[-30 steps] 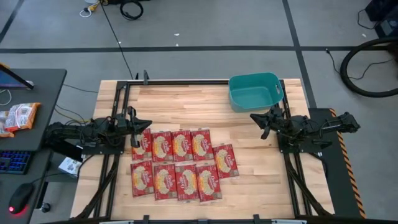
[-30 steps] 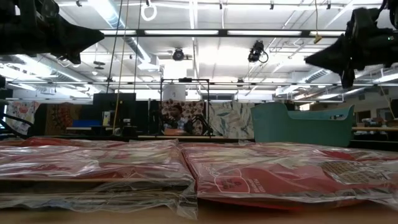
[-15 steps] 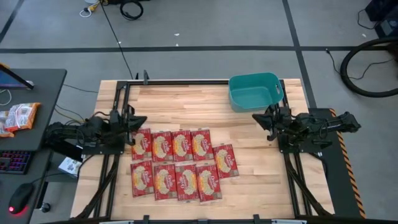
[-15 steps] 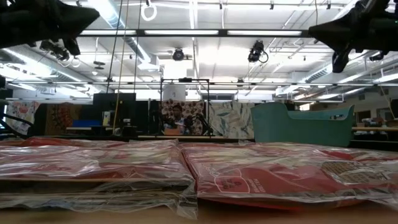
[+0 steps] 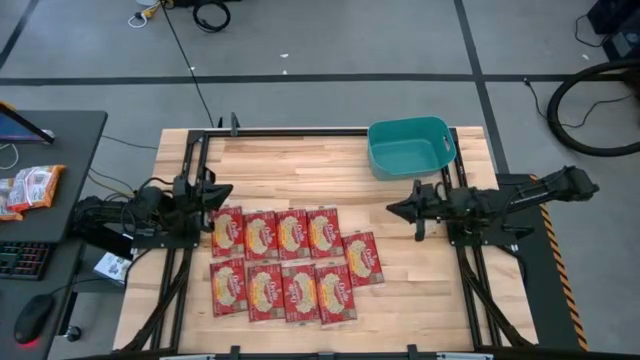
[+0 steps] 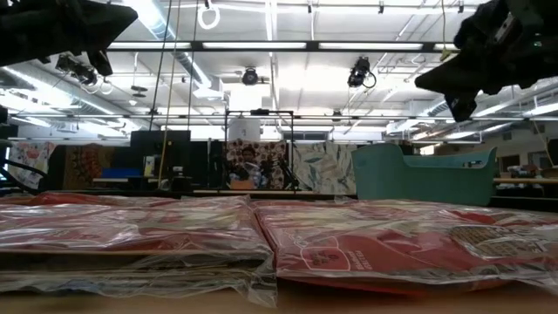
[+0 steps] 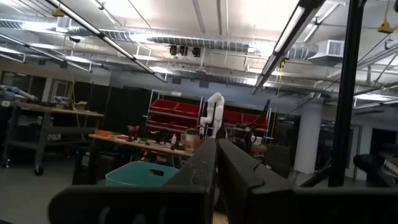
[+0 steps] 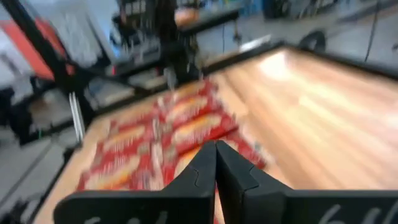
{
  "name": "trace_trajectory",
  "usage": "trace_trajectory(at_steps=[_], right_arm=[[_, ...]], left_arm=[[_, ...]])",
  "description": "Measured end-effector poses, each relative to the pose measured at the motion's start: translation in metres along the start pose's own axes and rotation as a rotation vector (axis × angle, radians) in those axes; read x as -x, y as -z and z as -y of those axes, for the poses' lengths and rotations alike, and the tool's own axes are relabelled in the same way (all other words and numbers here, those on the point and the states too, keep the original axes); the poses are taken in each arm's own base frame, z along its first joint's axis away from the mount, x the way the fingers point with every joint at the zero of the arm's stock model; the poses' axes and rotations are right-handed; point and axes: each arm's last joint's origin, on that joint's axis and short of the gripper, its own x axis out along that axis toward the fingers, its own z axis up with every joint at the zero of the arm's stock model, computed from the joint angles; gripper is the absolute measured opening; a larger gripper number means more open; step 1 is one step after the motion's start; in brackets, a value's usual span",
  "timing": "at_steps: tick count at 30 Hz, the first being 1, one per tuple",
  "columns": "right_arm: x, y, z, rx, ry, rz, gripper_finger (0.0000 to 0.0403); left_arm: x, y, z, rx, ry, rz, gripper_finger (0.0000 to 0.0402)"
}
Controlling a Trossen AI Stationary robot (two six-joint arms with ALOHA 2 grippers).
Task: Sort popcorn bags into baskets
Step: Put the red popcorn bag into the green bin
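Several red popcorn bags (image 5: pixel 290 262) lie flat on the wooden table in two rows, and one more (image 5: pixel 362 257) lies at the rows' right end. They fill the foreground of the low view (image 6: pixel 261 240) and show blurred in the right wrist view (image 8: pixel 168 134). The teal basket (image 5: pixel 410 147) stands at the far right of the table, with nothing showing inside it. My left gripper (image 5: pixel 228 188) hangs shut just beyond the far left bag, above the table. My right gripper (image 5: pixel 392 209) is shut too and points toward the bags from the right, in the air between them and the basket.
Black frame rails (image 5: pixel 190 170) run along the table's left and right sides under each arm. Bare wood (image 5: pixel 300 175) lies between the bags and the far edge. An orange-and-white snack bag (image 5: pixel 30 187) sits on the side desk left of the table.
My right gripper has swung from pointing toward the far left to pointing straight left, and has reached out toward the popcorn bags. My left gripper has tipped upward a little. The bags and the basket have stayed put.
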Motion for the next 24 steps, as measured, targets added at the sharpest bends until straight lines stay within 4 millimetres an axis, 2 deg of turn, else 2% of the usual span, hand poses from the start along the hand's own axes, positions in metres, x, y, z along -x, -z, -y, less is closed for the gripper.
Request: trace_trajectory(at_steps=[8,15,24], right_arm=[[-0.036,-0.009,-0.014,0.088,0.057,-0.249,0.0013],[-0.072,-0.017,-0.027,0.203,0.079,-0.361,0.0028],[-0.121,-0.020,-0.039,0.321,0.119,-0.530,0.0105]], left_arm=[[0.000,0.004,0.001,-0.012,0.051,-0.046,0.0021],[0.000,0.006,0.002,-0.014,0.072,-0.059,0.0024],[0.000,0.006,0.002,-0.017,0.065,-0.065,0.0106]])
